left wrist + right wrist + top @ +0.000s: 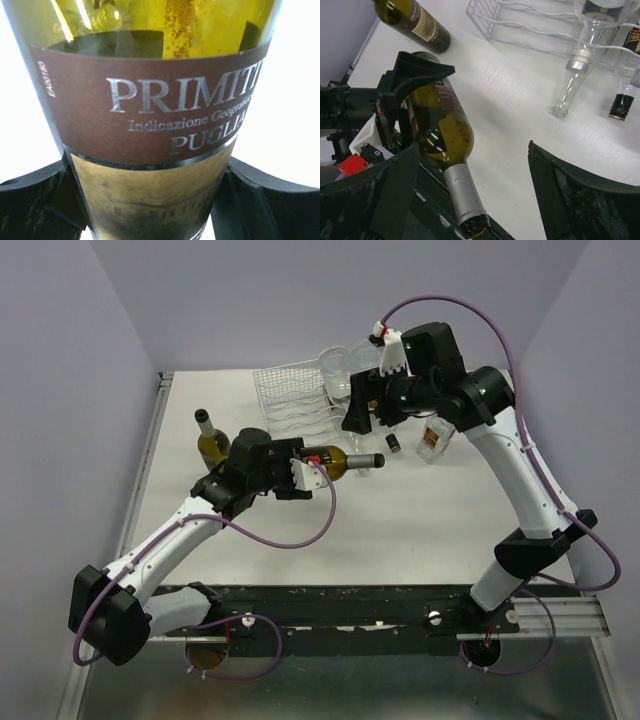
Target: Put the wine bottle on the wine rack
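Observation:
My left gripper (312,464) is shut on the body of a green wine bottle (340,459) with a brown label (150,95) and holds it level above the table, silver neck (462,192) pointing right. Its black fingers (262,197) press both sides of the glass. My right gripper (360,422) hangs open just beyond the neck. In the right wrist view the neck lies between its fingers (572,192), close to the left one and not touching either. The white wire wine rack (290,395) stands at the back of the table, behind both grippers.
A second wine bottle (211,440) stands on the table to the left. Clear glass bottles (337,375) rest in the rack, one neck (572,75) sloping down to the table. A dark-capped bottle (622,106) and a square bottle (434,440) sit at the right.

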Robot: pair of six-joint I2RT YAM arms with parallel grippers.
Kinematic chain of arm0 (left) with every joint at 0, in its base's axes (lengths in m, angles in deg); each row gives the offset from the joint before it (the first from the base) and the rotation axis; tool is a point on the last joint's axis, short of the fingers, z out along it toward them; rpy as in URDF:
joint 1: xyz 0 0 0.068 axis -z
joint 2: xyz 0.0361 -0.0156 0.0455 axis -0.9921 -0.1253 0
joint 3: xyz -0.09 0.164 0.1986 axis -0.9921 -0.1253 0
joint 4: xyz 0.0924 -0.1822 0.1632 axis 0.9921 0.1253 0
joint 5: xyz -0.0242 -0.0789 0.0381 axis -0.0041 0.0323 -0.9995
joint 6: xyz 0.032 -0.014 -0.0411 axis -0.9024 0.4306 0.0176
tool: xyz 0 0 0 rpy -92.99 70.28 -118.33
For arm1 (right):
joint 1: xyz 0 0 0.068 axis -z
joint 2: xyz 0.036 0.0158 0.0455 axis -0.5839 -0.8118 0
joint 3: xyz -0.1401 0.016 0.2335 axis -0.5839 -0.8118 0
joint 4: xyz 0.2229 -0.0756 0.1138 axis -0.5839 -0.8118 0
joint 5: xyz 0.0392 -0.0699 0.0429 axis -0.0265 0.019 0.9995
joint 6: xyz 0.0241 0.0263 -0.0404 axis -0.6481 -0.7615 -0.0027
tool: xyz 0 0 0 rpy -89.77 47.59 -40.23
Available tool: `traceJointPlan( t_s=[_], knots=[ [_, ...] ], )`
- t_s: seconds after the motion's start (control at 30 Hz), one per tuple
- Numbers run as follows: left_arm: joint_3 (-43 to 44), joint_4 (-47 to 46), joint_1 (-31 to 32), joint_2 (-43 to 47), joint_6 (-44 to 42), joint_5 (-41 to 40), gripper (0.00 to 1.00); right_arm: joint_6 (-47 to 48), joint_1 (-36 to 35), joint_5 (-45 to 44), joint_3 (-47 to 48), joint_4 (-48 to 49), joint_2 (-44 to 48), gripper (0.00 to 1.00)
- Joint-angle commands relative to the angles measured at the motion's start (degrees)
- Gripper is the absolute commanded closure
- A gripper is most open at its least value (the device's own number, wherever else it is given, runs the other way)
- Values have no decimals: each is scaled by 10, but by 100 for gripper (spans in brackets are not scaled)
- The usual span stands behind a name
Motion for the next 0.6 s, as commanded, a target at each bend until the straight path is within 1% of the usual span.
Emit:
traceJointPlan(
  t_s=[0.0,0.13,0.3,0.37,0.57],
  knots=[
    [18,-48,9,6,-36,-13,100,32,2,34,4,-59,-11,4],
    [19,-50,14,0,-59,-25,100,38,2,48,-5,-76,-13,5],
    [21,-60,19,-8,-89,-45,100,35,2,118,-50,-94,-11,17],
    [21,-65,20,-9,-99,-51,100,36,2,136,-76,-99,-8,19],
    [21,-82,22,-17,-112,-55,100,48,1,151,-135,-104,2,20]
  ],
)
